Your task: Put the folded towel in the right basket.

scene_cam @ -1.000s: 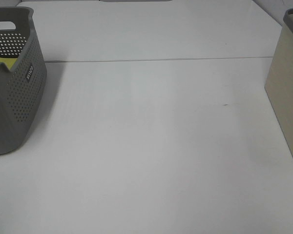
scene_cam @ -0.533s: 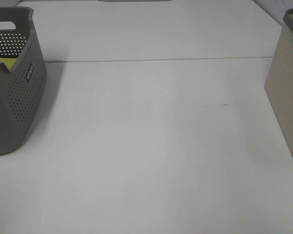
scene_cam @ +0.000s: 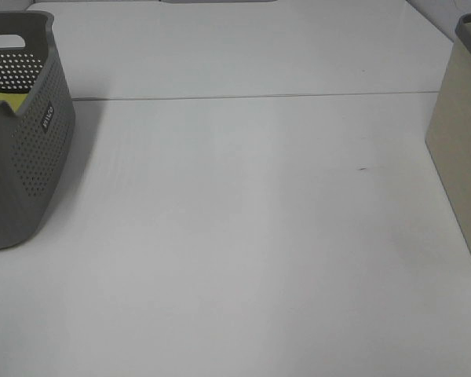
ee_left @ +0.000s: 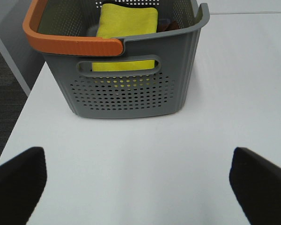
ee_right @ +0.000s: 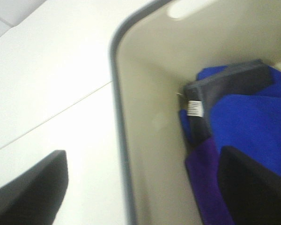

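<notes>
Exterior high shows nothing moved; your left hand [ee_left: 138,180] and right hand [ee_right: 140,187] gape wide, yellow towel [ee_left: 127,21] unlifted in the grey basket [ee_left: 131,93].

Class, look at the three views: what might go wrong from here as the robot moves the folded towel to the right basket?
1. The yellow towel lies low inside the grey basket, behind its orange handle; the open left gripper may snag the rim or unfold the towel on lifting.
2. The right gripper appears to straddle the rim of the beige basket; lowering could strike it. That view is blurred.
</notes>
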{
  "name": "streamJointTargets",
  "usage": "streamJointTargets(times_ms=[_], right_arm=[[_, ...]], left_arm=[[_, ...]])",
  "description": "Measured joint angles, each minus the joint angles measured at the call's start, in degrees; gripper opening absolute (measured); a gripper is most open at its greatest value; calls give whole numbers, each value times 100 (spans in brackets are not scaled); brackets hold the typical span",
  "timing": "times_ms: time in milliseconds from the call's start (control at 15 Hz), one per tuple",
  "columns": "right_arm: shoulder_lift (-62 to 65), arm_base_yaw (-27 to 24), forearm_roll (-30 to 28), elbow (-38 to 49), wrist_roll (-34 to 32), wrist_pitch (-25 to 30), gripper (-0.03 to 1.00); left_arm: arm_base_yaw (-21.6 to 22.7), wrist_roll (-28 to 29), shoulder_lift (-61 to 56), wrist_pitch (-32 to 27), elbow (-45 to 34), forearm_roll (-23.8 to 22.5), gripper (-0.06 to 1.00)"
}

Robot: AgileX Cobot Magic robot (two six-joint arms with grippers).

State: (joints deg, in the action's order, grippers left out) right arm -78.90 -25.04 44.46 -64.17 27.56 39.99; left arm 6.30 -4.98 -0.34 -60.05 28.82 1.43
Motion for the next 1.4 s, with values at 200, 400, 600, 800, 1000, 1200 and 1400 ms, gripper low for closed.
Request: streamJointTargets(times_ms=[200,400,600,800,1000,1200,1400], right_arm=[[516,1341,6,0,682,23,83],[1272,2893,-166,0,1089,372,83],[2000,3684,-779,0,676,1662,83],[2956,3701,-1427,332,-218,2320,82],[4079,3701,-2252,791,-1020,2338,82],[5477,3701,-3300,1381,-1851,2355,82],[7282,3701,-3845,2240,-2194,2229,81]], left_arm=[[0,0,0,0,0,0,99],[0,0,0,0,0,0,99],[0,0,0,0,0,0,99],[0,0,0,0,0,0,99],[0,0,0,0,0,0,99],[0,0,0,0,0,0,99],[0,0,0,0,0,0,99]])
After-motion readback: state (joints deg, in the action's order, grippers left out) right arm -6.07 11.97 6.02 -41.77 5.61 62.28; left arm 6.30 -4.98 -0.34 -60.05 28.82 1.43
